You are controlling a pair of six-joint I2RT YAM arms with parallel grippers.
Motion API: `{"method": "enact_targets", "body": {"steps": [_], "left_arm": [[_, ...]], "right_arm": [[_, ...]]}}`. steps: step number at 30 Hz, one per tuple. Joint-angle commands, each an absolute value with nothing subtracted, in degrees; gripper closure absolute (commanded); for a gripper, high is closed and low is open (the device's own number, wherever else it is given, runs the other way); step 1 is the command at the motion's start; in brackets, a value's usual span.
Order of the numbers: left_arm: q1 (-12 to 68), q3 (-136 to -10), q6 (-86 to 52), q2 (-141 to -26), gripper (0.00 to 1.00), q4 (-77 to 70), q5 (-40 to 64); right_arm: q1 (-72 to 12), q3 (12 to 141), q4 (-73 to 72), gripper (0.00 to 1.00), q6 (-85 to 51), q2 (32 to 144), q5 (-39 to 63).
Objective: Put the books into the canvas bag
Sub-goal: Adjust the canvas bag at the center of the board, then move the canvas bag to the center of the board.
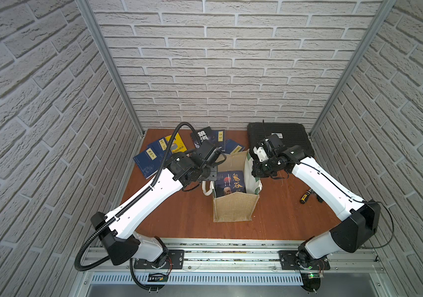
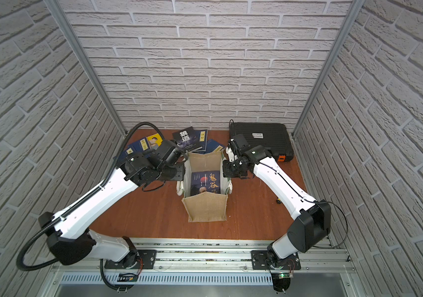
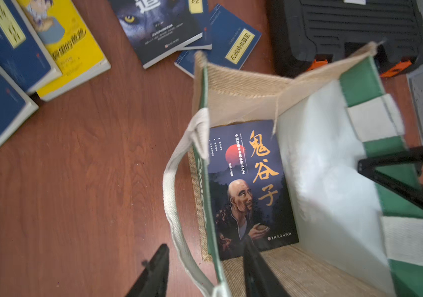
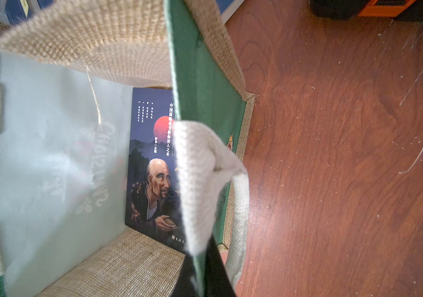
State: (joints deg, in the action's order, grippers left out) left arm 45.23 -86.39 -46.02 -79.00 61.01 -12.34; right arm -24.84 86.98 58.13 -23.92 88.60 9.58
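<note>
Bag point(image 1: 233, 208) stands upright and open in the middle of the table point(image 1: 174, 218). On its bottom lies a gold-lettered book point(image 1: 231, 180), flat and cover up, nearer the left wall. The right claw point(image 4: 202, 267) is clamped on the rim of the bag's right green wall, beside the right handle point(image 4: 197, 180). The left claw point(image 3: 205, 257) stands spread: one finger point(image 3: 259, 272) is inside the bag and the other outside, with the left wall and left handle point(image 3: 177, 180) between them, and it grips nothing. The other books lie on the table behind the bag. At the back left, navy books point(image 1: 148, 160) and a yellow book point(image 1: 178, 142) overlap. Just behind the bag, a wolf book point(image 1: 201, 136) rests on more navy ones. A black case point(image 1: 280, 136) sits in the back right corner, and a small tool point(image 1: 305, 196) lies beside the right arm
</note>
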Motion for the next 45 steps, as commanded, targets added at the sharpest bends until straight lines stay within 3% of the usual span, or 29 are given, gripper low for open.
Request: {"method": "enact_targets", "body": {"steps": [1, 5, 10, 17, 21, 26, 30, 35, 40, 45], "left_arm": [[46.2, -80.7, -48.6, -79.6, 0.62, 49.6, -5.2], [51.7, -83.5, -47.5, -85.3, 0.74, 44.6, -3.3], [55.5, -92.5, -44.5, -95.2, 0.77, 41.1, -1.1], [55.5, -104.6, -37.6, -101.1, 0.59, 46.5, -2.0], [52.3, -102.9, -36.6, -97.5, 0.55, 46.4, -1.0], [45.9, -96.1, -36.1, -90.0, 0.54, 43.6, 1.0], [37.5, -89.5, -36.5, -83.9, 0.53, 41.1, 5.2], [24.1, -81.4, -38.2, -78.8, 0.49, 36.2, 11.0], [12.8, -74.6, -40.8, -78.1, 0.49, 27.8, 18.0], [6.2, -71.2, -42.5, -81.2, 0.49, 20.9, 22.0]], "right_arm": [[-23.5, 91.6, 59.5, 0.94, -19.2, 90.0, 9.2], [-21.8, 96.5, 64.8, 0.94, -15.0, 92.4, 6.8], [-16.8, 99.9, 70.0, 0.94, -12.5, 93.7, 1.7], [-10.1, 99.4, 71.5, 0.93, -14.3, 90.8, 0.8], [-10.1, 99.9, 71.3, 0.79, -14.5, 89.2, 2.9], [-11.3, 102.1, 68.8, 0.72, -17.7, 87.0, 5.0], [-16.4, 103.8, 64.3, 0.71, -20.4, 85.1, -0.2], [-32.6, 107.3, 58.3, 0.71, -20.8, 87.6, -14.3], [-44.0, 115.5, 55.4, 0.71, -18.3, 98.9, -20.2], [-48.7, 129.9, 57.8, 0.68, -16.3, 115.1, -19.3]]}}
